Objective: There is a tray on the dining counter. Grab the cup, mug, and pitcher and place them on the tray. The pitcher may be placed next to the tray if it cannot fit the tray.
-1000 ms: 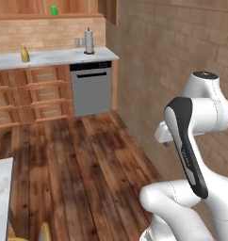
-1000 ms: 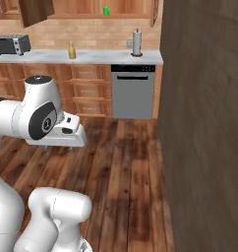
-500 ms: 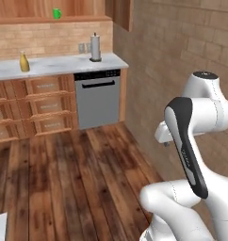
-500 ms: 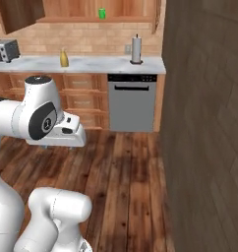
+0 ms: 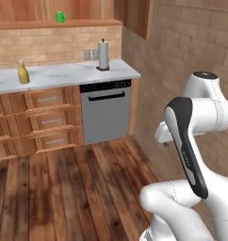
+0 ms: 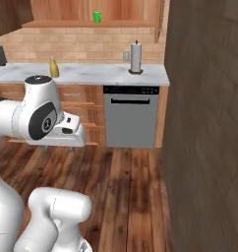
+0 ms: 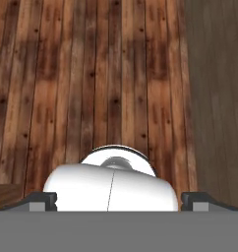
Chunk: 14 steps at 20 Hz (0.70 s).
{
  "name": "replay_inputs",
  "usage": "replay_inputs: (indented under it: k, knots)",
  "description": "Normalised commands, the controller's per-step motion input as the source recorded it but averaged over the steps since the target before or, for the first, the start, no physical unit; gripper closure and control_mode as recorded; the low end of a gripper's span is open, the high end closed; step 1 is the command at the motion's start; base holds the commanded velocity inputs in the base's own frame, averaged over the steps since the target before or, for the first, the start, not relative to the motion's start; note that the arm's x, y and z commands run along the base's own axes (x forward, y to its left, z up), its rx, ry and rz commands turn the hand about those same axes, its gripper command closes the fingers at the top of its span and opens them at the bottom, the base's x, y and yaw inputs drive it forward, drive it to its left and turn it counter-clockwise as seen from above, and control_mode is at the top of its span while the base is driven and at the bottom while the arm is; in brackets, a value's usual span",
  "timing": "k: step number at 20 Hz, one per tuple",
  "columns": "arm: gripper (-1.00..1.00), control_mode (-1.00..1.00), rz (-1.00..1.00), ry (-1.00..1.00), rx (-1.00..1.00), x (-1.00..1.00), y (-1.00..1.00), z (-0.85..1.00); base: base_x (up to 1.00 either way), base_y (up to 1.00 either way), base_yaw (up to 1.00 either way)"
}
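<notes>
Looking down at bare wooden floor point(image 7: 116, 74), the end effector point(image 7: 118, 199) hung with its fingers point(image 7: 42, 199) spread wide at either side of the hand view and nothing between them. The task's things sat far off across the room: the pitcher point(image 5: 23, 73), mustard-yellow with a pale neck, stood upright on the marble surface point(image 5: 64, 75) against the brick wall, toward its left part, and a small green mug point(image 5: 61, 17) perched on the wooden shelf point(image 5: 54, 23) above it. From the right base view the same pitcher point(image 6: 53, 66) stood left of a steel paper-towel holder point(image 6: 135, 58), and the mug point(image 6: 97, 17) sat on the shelf up high. A grey dishwasher point(image 5: 106, 110) filled the cabinet run below the holder. Both pieces were well apart from the end effector, which pointed at the floor near the arm's own base.
</notes>
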Motion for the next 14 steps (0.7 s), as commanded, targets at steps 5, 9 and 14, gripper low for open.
replay_inputs:
  k: [5,9,14]
  knots:
    - [-1.00,1.00,0.00,0.00,0.00,0.00,0.00,0.00,1.00,0.00,0.00]
    - [-1.00,1.00,0.00,0.00,0.00,0.00,0.00,0.00,1.00,0.00,0.00]
    - [-1.00,1.00,0.00,0.00,0.00,0.00,0.00,0.00,1.00,0.00,0.00]
